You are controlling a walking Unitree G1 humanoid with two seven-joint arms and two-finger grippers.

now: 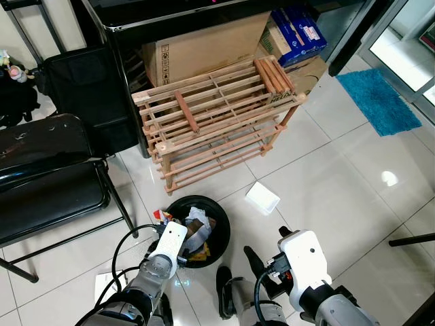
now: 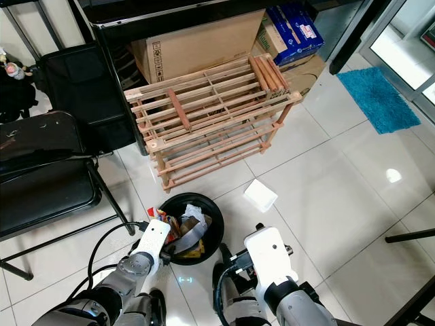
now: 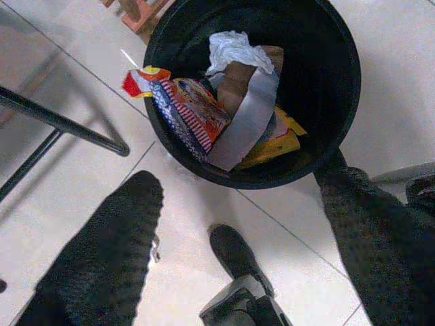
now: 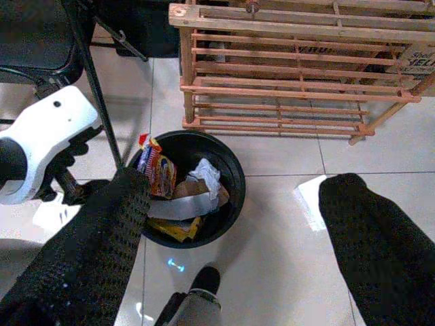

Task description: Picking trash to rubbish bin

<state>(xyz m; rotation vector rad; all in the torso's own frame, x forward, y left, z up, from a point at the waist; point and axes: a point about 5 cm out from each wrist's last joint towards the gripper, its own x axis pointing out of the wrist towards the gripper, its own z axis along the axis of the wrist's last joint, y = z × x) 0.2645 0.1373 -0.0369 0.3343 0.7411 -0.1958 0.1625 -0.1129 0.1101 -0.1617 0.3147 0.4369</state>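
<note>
A round black rubbish bin (image 1: 216,219) stands on the white tiled floor in front of me. It holds colourful wrappers (image 3: 187,109), a crumpled white paper (image 3: 231,49) and a grey strip. A flat white piece of trash (image 1: 262,197) lies on the floor to the bin's right. My left gripper (image 3: 239,178) hovers open over the bin's near rim, with nothing between its fingers (image 3: 112,255). My right gripper (image 4: 241,182) is open and empty too, held low to the right of the bin, its fingers (image 4: 363,224) spread wide.
A wooden slatted shoe rack (image 1: 217,115) stands just behind the bin. Cardboard boxes (image 1: 204,47) sit behind the rack. A black folding chair (image 1: 47,176) is at the left, its leg close to the bin. A blue mat (image 1: 387,98) lies far right.
</note>
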